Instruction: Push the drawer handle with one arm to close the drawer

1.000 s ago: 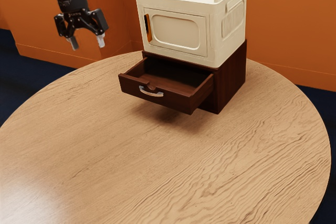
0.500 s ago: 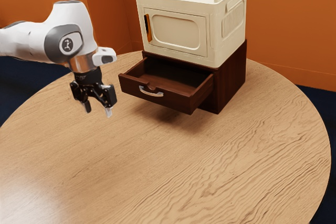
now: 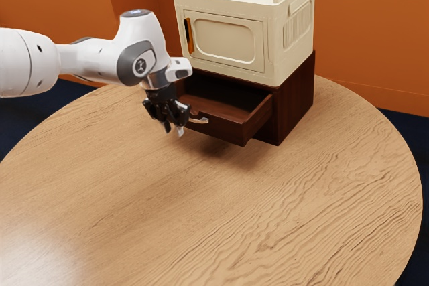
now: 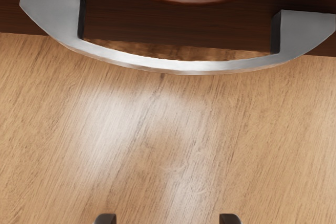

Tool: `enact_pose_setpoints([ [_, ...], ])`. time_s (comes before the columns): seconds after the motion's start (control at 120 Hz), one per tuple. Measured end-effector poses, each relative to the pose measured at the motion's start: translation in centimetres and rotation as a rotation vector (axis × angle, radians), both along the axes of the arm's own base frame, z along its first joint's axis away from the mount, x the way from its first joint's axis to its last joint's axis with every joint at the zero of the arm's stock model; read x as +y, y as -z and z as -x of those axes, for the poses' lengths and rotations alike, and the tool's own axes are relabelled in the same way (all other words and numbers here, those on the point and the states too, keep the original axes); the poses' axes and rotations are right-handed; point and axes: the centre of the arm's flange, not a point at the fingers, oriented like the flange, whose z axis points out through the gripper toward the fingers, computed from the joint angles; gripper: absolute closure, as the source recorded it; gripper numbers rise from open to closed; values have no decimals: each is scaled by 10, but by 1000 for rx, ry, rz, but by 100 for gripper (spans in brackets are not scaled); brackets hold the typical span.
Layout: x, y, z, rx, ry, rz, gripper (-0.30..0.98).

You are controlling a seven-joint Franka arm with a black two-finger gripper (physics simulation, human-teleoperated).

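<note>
One curved handle [image 4: 178, 67] sits on the front of the drawer [image 3: 228, 132], which stands out from its cabinet [image 3: 293, 102] near the far edge of the table [image 3: 221, 219]. Near the handle, the gripper [image 3: 173, 130] has its fingers apart and empty, probably placed so for pushing the drawer inward.

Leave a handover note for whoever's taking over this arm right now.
Gripper: the black two-finger gripper is open and empty, just in front of the curved silver metal handle.
Things: the handle is on the dark brown wooden drawer, which juts from its dark brown cabinet, under a cream box-shaped unit.
Done: gripper near the handle.
Left: push the drawer closed.
</note>
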Motion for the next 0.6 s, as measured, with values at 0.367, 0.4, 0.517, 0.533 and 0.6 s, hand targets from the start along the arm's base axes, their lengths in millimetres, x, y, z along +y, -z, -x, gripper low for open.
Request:
enact_pose_setpoints([
  [0.367,-6,23,-48,-34,45,-24,68],
  [0.4,-5,23,-53,-41,46,-24,69],
  [0.517,-3,22,-68,-70,47,-25,70],
  [0.533,-3,21,-69,-74,47,-25,70],
  [0.6,-4,21,-76,-93,48,-23,71],
])
